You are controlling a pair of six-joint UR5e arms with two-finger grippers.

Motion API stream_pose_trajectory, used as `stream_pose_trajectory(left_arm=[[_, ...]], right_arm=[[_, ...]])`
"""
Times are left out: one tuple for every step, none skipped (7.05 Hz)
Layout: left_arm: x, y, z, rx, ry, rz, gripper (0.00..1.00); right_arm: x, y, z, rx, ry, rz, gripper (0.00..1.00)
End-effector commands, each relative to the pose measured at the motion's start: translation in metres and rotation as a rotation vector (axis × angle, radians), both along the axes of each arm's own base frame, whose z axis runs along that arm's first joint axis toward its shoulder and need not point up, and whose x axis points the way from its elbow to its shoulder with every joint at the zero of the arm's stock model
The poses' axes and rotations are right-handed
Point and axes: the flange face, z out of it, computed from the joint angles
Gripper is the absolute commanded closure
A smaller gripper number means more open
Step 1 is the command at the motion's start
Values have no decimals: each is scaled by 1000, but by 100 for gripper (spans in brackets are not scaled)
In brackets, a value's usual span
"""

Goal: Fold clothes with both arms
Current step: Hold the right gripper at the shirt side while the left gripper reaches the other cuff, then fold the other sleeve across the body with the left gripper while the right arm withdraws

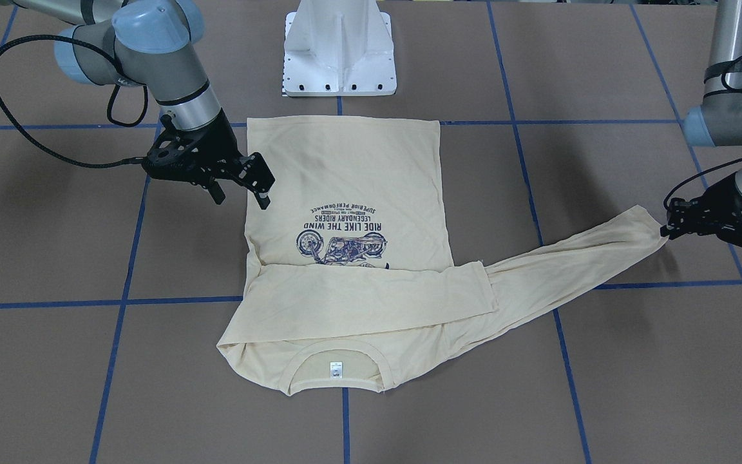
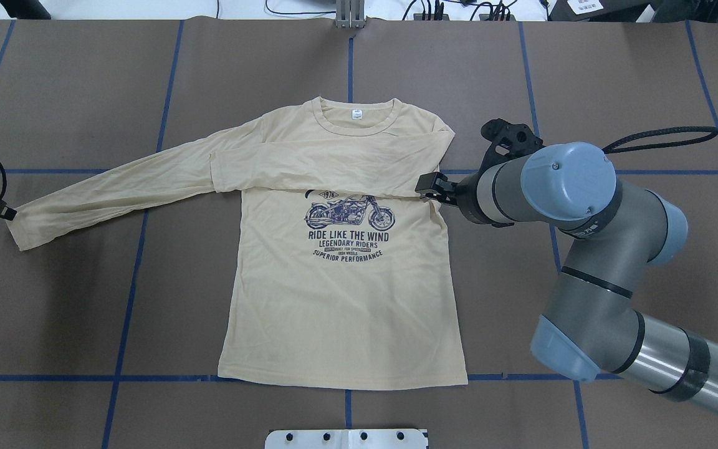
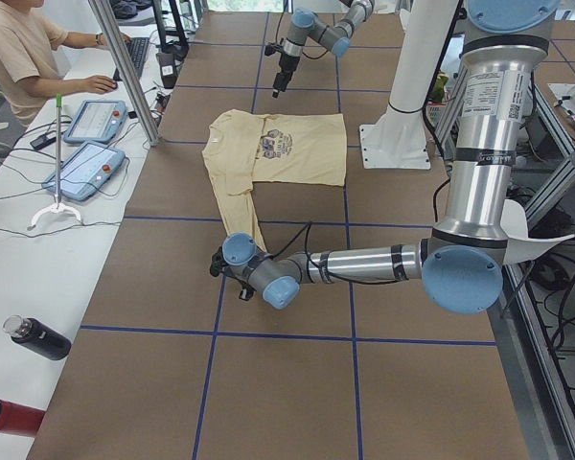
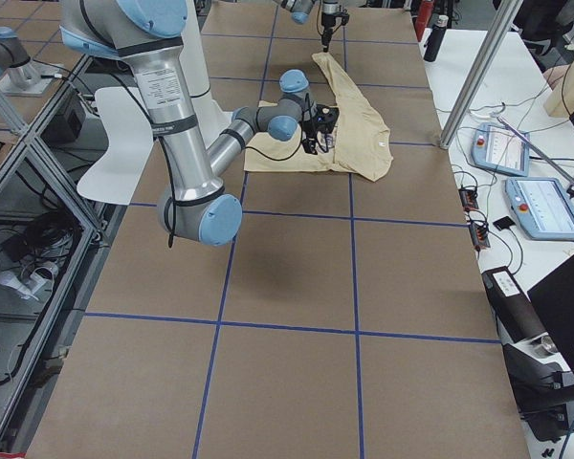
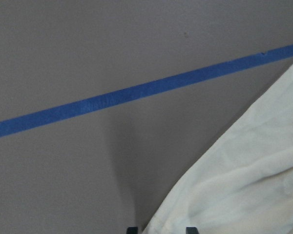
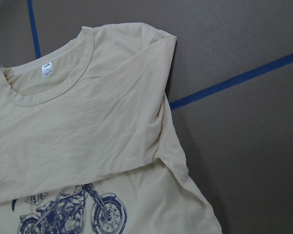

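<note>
Lying print-up across the middle of the brown table (image 2: 614, 81), the cream T-shirt (image 2: 346, 312) is spread flat with its hem toward the robot's base and its collar on the far side, which leaves both sides open for an arm to work on.

One sleeve (image 2: 309, 168) is already laid across the chest, just above the motorcycle print, so I take the fold to be partly done on the robot's right. The other sleeve (image 2: 103, 199) stretches out well to the robot's left, its cuff farthest from the body.

The left gripper (image 1: 670, 229) sits low at that cuff, touching its end. The wrist view shows cloth between the two fingertips, but whether they are pinching it I cannot tell. It is probably there to carry this sleeve across as well.

The right gripper (image 1: 241, 192) hovers with its jaws apart and holding nothing, over the shirt's side edge beside the print (close to the folded sleeve's shoulder).

The small white neck label (image 2: 356, 114) faces up inside the collar.
</note>
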Motion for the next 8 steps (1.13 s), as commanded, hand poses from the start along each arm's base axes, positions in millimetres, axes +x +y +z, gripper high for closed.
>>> stream_pose_trajectory(left_arm=[[1,-1,-6,10,7,-1,100],[2,-2,-15,16,17,-4,100],[0,7,-43,27,90,34,100],[-11,14,-81,73,135,34,100],[-21,38,-112,5,157,-32,100],[-16,39,-166,-99,210,-122,100],[-9,30,-205,-145,253,-166,100],[28,15,-257,-246,306,-186,100]], right_arm=[[1,0,0,3,0,4,0],[1,0,0,3,0,4,0],[1,-1,0,5,4,10,0],[1,-1,0,7,5,13,0],[3,-1,5,7,12,19,0],[14,2,2,14,3,25,0],[29,10,15,7,14,28,0],[48,6,39,-13,46,51,0]])
